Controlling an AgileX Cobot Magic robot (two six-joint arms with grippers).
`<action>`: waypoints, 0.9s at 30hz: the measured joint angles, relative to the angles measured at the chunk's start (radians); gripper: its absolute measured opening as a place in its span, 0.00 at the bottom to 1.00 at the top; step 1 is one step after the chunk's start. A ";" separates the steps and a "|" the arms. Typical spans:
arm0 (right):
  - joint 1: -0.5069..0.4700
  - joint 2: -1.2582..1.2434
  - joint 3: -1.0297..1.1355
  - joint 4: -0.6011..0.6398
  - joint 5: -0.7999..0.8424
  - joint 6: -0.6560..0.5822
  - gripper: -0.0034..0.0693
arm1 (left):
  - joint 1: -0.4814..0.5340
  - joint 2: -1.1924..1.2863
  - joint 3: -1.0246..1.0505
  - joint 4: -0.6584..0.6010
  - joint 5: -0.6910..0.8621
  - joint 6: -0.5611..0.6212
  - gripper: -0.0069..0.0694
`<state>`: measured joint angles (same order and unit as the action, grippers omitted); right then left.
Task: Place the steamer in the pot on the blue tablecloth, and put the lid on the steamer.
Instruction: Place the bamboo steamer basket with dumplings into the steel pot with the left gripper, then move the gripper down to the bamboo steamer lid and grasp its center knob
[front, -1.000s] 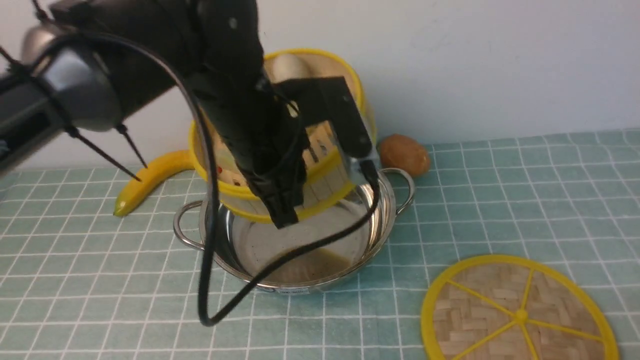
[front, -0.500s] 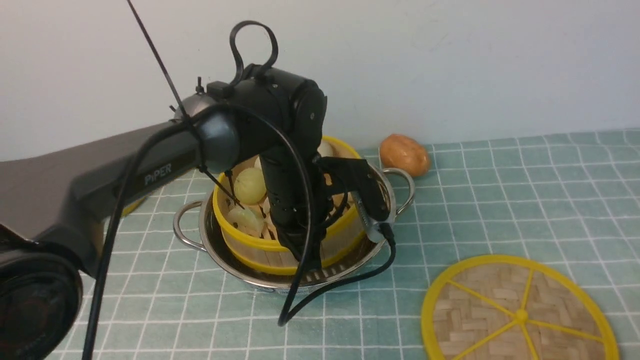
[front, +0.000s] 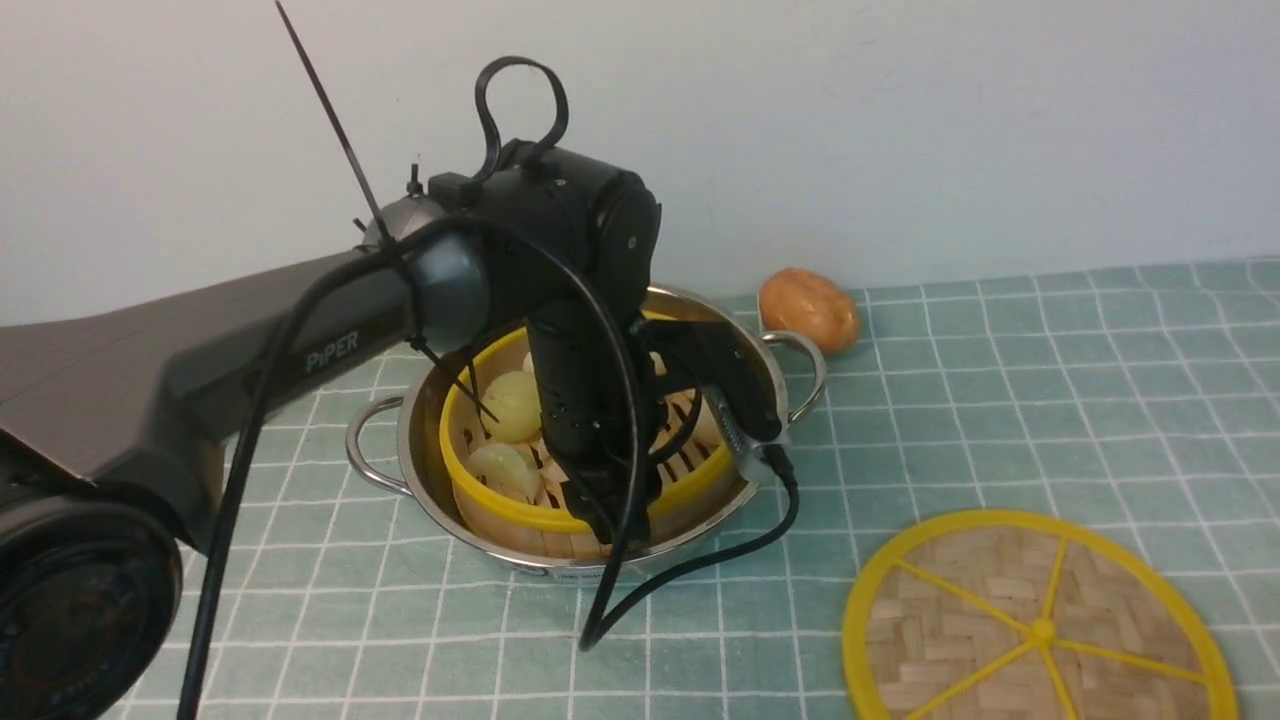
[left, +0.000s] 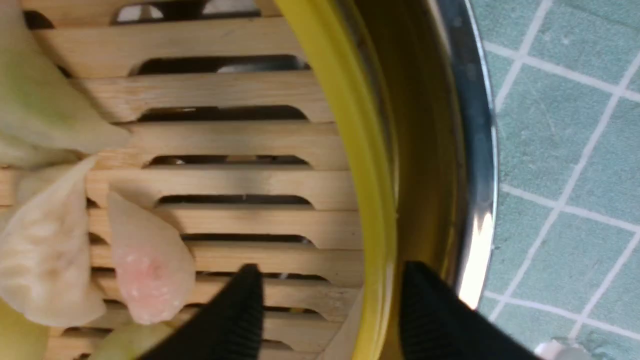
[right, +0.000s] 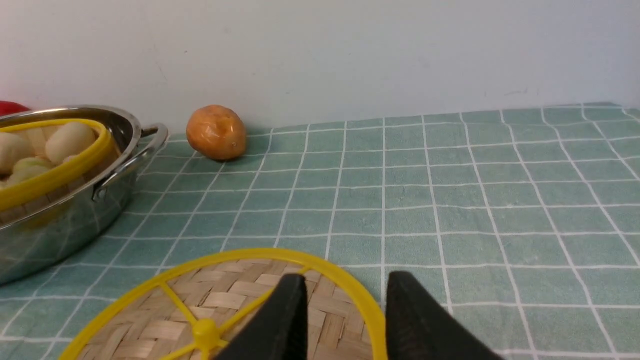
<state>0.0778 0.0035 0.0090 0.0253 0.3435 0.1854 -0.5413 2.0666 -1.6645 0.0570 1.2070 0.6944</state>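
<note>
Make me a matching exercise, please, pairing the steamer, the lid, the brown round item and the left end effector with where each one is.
1 steamer
2 lid
3 brown round item
4 left end effector

A flat on the tablecloth
B astride the steamer's rim, jaws apart
C inside the pot
D by the wall, beyond the pot

Pairs: 1-C, 2-A, 3-D, 4-B

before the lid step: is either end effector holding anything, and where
Nothing held. The left end effector stands open astride the rim of the steamer; the right end effector is open short of the lid.
</note>
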 joint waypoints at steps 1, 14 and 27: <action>0.000 0.000 0.000 0.000 0.000 0.000 0.38 | 0.000 -0.002 -0.001 0.003 0.000 -0.004 0.65; 0.000 0.000 0.000 -0.001 0.000 0.000 0.38 | 0.000 -0.275 -0.120 0.156 0.005 -0.229 0.85; 0.000 0.000 0.000 -0.001 0.000 0.000 0.38 | 0.000 -0.458 -0.252 0.187 0.007 -0.293 0.85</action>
<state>0.0778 0.0035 0.0090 0.0243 0.3435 0.1854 -0.5413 1.6082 -1.9160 0.2441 1.2144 0.4016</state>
